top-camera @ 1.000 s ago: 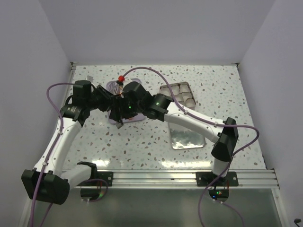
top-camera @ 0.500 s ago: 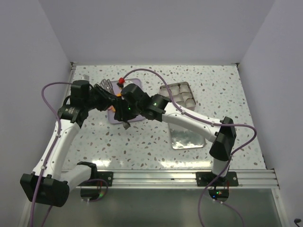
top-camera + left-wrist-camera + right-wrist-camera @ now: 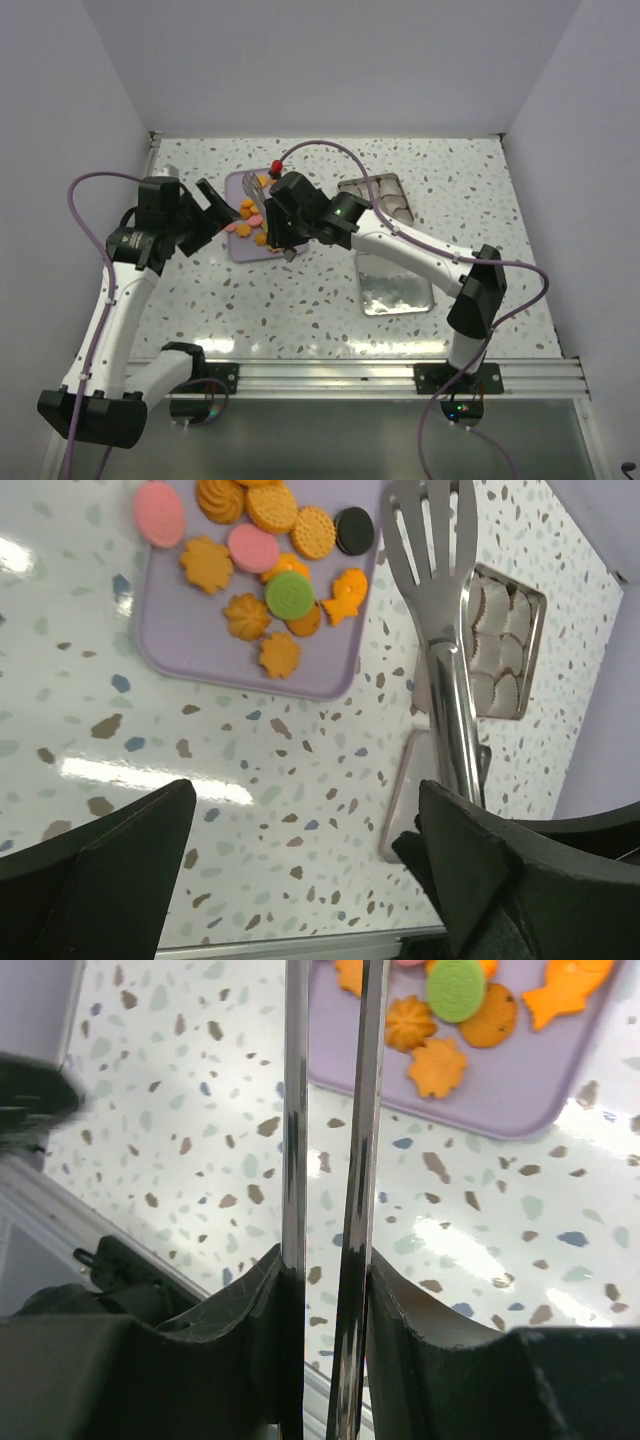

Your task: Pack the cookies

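Right end effector clamps tongs near the cookies

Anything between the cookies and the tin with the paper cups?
Nothing rests on the table between the cookies and the tin; only the tongs, held by the right gripper, hang above that gap.

I see cookies clustered on the lilac tray at eleven o'clock, steel tongs at one, my left gripper spread wide.
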`<state>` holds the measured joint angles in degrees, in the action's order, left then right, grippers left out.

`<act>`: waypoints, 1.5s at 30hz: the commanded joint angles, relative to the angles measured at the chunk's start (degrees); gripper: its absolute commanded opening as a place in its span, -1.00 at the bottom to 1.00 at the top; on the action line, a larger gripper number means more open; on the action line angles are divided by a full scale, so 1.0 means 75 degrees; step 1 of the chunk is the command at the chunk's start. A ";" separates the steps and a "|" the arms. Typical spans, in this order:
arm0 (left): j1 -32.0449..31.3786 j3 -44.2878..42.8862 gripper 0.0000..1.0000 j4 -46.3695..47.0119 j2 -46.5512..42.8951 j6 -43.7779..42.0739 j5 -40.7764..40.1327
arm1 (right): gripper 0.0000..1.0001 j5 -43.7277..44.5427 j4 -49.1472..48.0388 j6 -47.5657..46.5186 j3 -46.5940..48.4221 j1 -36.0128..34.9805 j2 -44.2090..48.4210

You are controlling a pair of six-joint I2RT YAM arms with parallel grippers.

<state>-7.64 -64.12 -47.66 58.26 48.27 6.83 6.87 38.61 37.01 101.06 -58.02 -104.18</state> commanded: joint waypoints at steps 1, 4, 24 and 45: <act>0.0233 -0.0708 1.00 -0.0769 -0.0361 -0.1149 -0.0887 | -0.29 0.0419 0.0464 -0.0271 0.0131 0.0154 0.0368; 0.0257 -0.0709 1.00 -0.1109 -0.0607 -0.1782 -0.1682 | -0.27 0.0735 0.1190 -0.0552 0.0447 0.0166 0.0040; -0.0095 0.0545 1.00 -0.1193 -0.2073 -0.2862 -0.3442 | -0.04 0.0549 0.2246 -0.0963 0.1373 0.0177 -0.1776; -0.0282 0.0569 1.00 -0.1157 -0.2190 -0.2874 -0.3571 | -0.51 0.0103 0.2071 -0.0764 0.1069 0.0177 -0.2187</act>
<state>-9.10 -60.10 -57.93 42.44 27.83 -18.55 8.03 54.74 30.94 109.21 -56.60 -120.81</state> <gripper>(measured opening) 0.997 0.347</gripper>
